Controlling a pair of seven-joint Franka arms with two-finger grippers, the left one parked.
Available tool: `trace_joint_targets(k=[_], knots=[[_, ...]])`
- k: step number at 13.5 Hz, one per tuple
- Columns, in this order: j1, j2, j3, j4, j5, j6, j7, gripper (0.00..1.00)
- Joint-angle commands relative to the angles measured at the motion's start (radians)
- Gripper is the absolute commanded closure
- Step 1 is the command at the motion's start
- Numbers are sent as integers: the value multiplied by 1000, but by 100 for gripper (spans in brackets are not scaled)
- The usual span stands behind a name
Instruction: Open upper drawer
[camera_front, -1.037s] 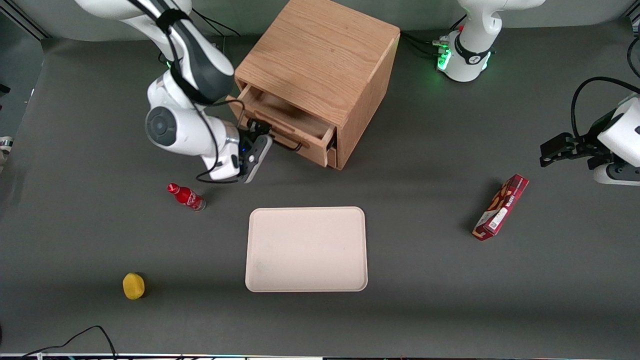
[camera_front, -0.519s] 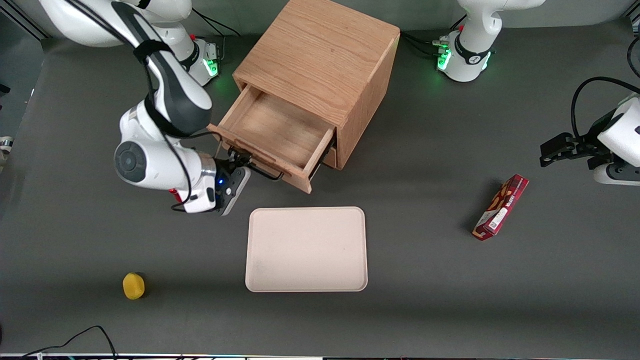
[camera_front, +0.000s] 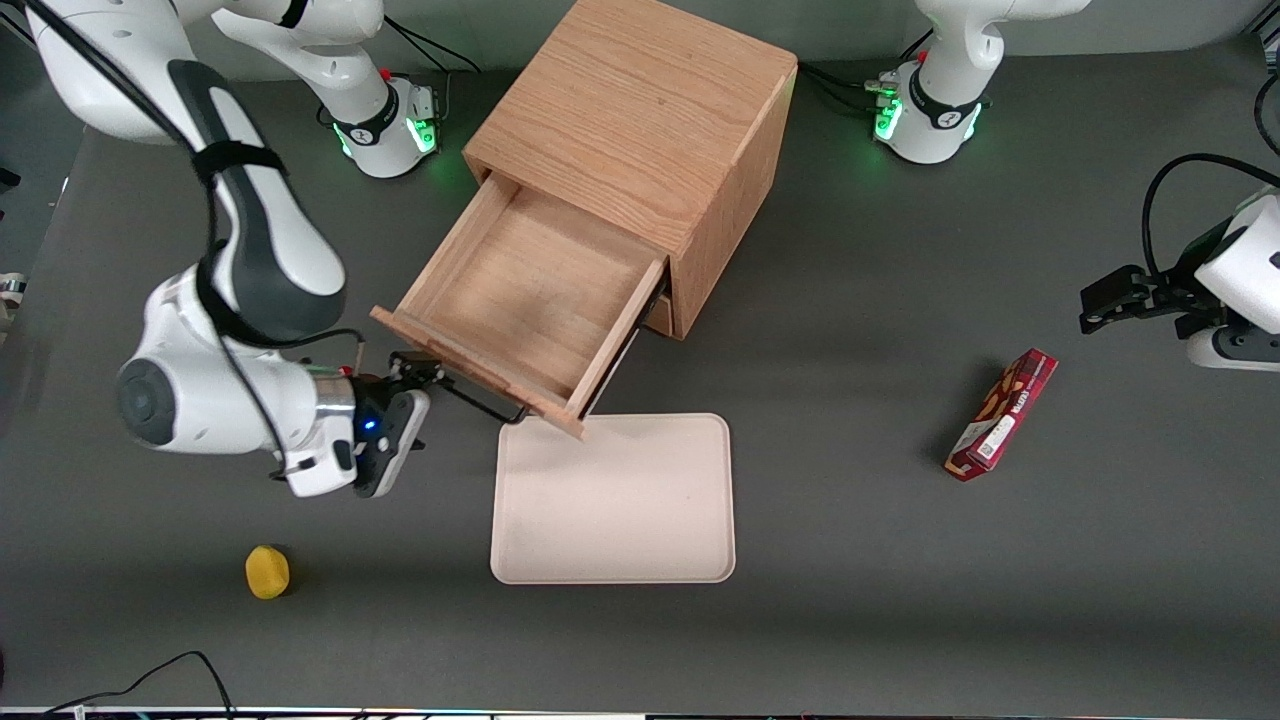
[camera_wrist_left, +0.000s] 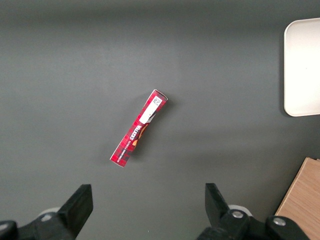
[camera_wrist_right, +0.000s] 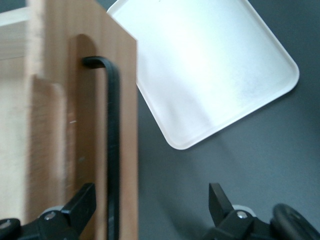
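Front view: the upper drawer stands pulled well out of the wooden cabinet, its bare wood floor fully showing and nothing lying in it. It points toward the camera and slightly toward the working arm's end of the table. The near corner of the drawer front overlaps the far corner of the pale tray in this view (whether it hangs above that corner or only lines up with it, I cannot tell).

The thin black handle runs along the drawer front. The right arm's end effector sits at the end of that handle nearer the working arm's side, well above the table. In the right wrist view the end effector has its two fingers spread wide, and the handle bar passes between them close to one finger, with no clamp on it. The drawer front fills much of that view, with the tray just past its edge.

A small yellow object lies nearer the camera than the end effector. A red snack box lies toward the parked arm's end of the table; the left wrist view shows the same box flat and well apart from the tray.
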Motion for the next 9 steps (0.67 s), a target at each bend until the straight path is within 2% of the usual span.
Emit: trace_joint_targets(k=[1,3,6,7,8,9], knots=[[17,17,-4,140,-24,-108,65,0],[14,-64,-4,148,-19,-139,259,0],[19,-189,-5,136,-33,-154,734,0],[20,-221,-2,131,-81,-171,860,0],[22,-250,2,130,-159,-181,957,0],[19,-279,7,128,-225,-207,993,0]])
